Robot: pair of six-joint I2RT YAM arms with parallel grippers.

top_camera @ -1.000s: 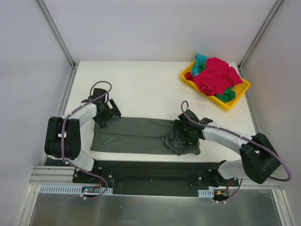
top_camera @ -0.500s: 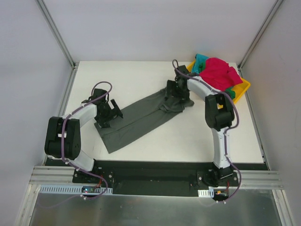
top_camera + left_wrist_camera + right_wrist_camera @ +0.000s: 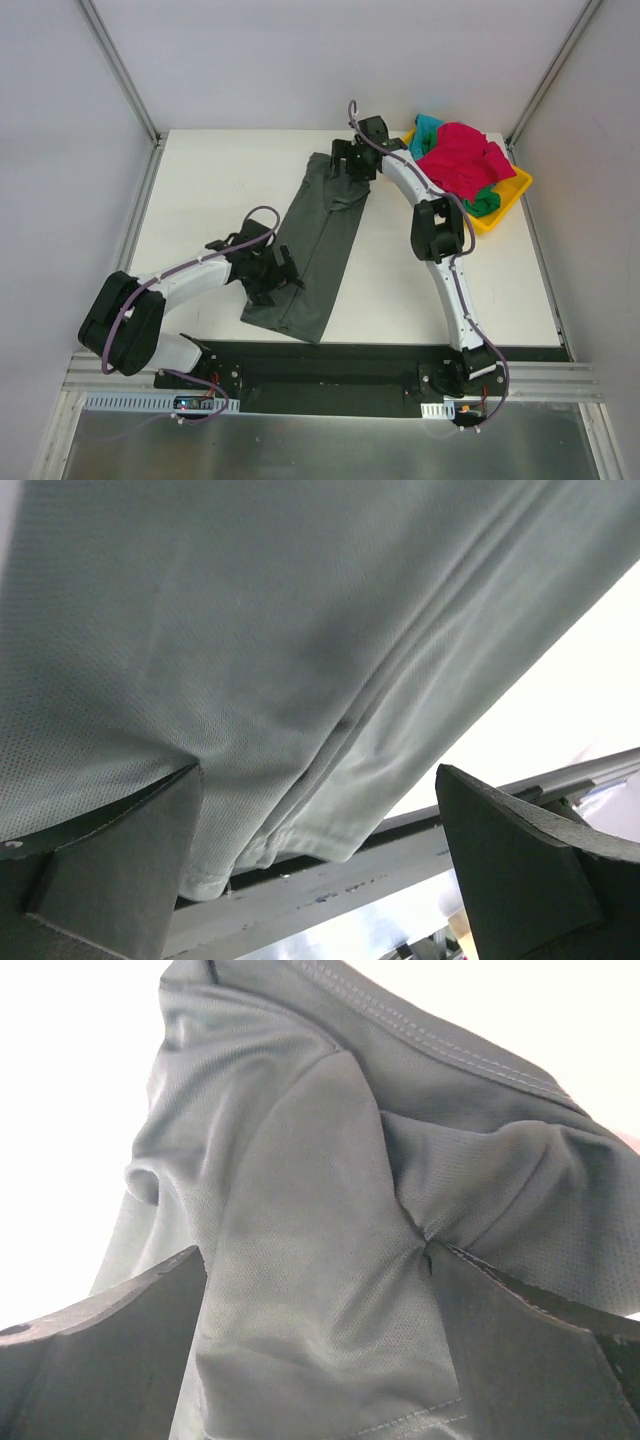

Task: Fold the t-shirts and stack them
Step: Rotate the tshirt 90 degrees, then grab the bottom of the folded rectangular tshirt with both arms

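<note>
Olive shirt (image 3: 320, 235) lies on the table (image 3: 220, 170) as a long narrow band, running from upper centre of the top view down to lower centre. It looks folded lengthwise but not yet across into a packet. The left gripper (image 3: 272, 272) sits at the band's lower left edge and the right gripper (image 3: 348, 163) at its upper end. Both wrist views show the jaws spread wide over cloth, pinching nothing. The magenta shirt (image 3: 460, 160), teal shirt (image 3: 428, 128) and green shirt (image 3: 485, 203) are heaped unfolded in the tray (image 3: 500, 217) at upper right. By my judgement the first shirt is about half folded, three are untouched and no stack is begun.
</note>
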